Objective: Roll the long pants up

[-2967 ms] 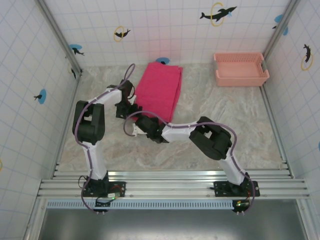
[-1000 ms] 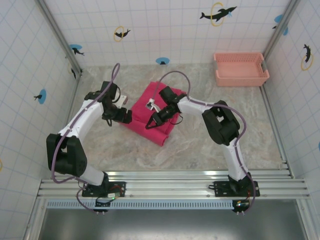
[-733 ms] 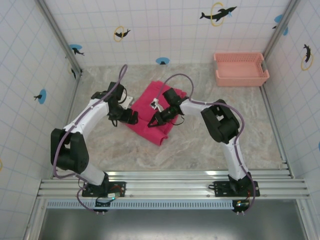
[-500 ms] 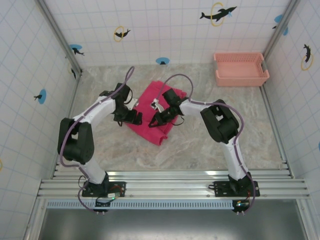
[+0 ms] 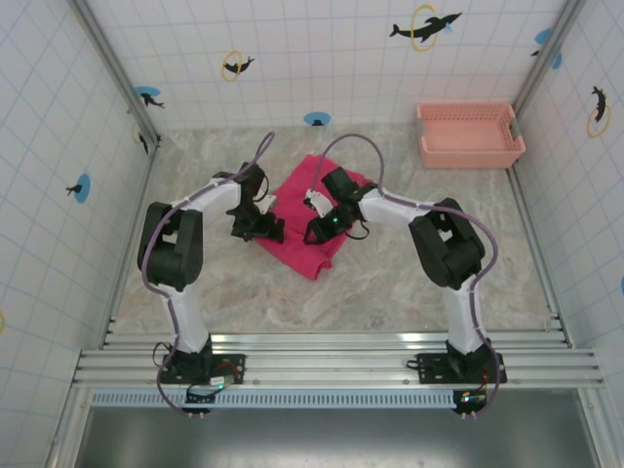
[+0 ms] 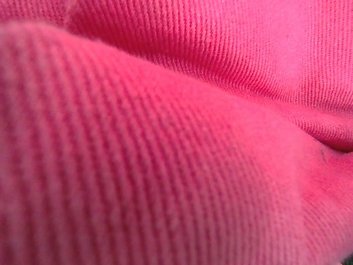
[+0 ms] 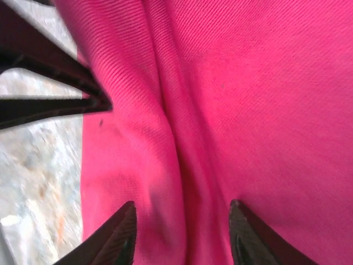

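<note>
The long pants (image 5: 294,207) lie mid-table as a short, thick magenta-red bundle. My left gripper (image 5: 269,231) is at the bundle's left edge. Its wrist view has pants cloth (image 6: 176,132) pressed right against the lens, so its fingers are hidden there. My right gripper (image 5: 315,234) rests on the bundle's near right part. In the right wrist view that gripper (image 7: 185,234) is open, its tips spread wide on a long fold of the pants (image 7: 248,83). Dark fingers (image 7: 55,63) of the left gripper touch the cloth's edge at upper left.
A salmon-pink slotted basket (image 5: 470,158) stands at the back right corner. Marble tabletop (image 5: 244,283) lies bare in front of the bundle and to its right. Tiled walls and metal posts close in the table on three sides.
The pants went from a long flat strip to a shorter bundle. Over the last second the left gripper moved right, closer to the bundle, and the right gripper shifted slightly to the right.
</note>
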Action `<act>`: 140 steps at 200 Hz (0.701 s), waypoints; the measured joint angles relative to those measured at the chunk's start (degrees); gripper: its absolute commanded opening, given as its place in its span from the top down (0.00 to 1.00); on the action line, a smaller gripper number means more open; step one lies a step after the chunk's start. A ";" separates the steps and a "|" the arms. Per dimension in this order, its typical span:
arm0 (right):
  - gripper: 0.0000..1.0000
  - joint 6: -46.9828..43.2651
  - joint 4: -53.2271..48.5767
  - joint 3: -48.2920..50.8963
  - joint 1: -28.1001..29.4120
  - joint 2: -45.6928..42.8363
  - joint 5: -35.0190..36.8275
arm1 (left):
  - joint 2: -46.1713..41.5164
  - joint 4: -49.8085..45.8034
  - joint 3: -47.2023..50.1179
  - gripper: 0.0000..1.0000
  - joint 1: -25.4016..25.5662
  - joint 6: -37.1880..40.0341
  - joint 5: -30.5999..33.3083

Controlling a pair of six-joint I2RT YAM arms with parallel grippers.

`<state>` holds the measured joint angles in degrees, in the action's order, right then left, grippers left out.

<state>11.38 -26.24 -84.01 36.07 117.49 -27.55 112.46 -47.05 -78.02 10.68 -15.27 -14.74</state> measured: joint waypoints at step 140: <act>0.27 -13.60 -4.96 3.43 31.41 -8.11 51.12 | 3.06 -1.55 -4.39 0.03 0.00 0.07 -0.22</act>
<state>-2.22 -31.20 -80.58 67.48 109.38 23.57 115.52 -48.60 -82.41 10.68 -15.20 -14.96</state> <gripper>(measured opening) 0.725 0.975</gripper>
